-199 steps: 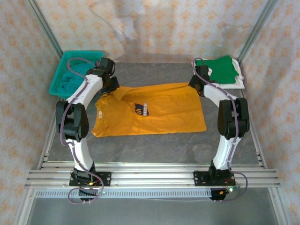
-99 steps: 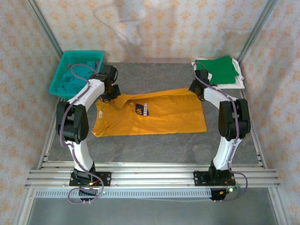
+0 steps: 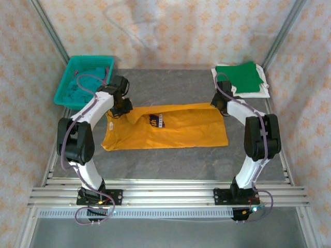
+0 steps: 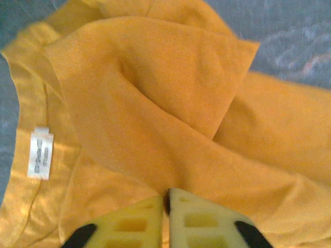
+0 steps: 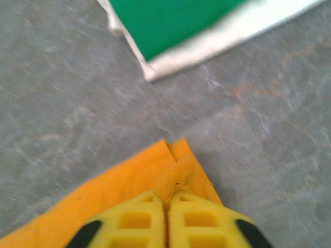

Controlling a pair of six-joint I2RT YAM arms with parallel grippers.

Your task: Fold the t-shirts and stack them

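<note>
1. Looking down from the top view, the orange tee (image 3: 170, 129) has changed shape. Its far edge has been drawn toward the arms over the last second, so it now lies as a narrower band on the worktop (image 3: 170, 160), with the print close to the far edge. The left end effector (image 3: 124, 109) sits at the collar end and the right end effector (image 3: 221, 106) at the hem end. The green tee (image 3: 244, 77) rests on the white tee (image 3: 261, 93) at far right, and the basket (image 3: 67, 77) is at far left.
2. From the left wrist, the left end effector (image 4: 166, 194) is clenched, its tips all but touching where a ridge of the orange tee (image 4: 155, 103) runs into them. The label (image 4: 40, 152) lies to the left.
3. From the right wrist, the right end effector (image 5: 166, 199) is clenched on a hem corner of the orange tee (image 5: 129, 191), with a tuft poking up between its tips. The green tee (image 5: 170, 20) and white tee (image 5: 217, 44) lie well apart from it. The lengthwise fold looks only partly made, and this tee is not yet on the stack.
</note>
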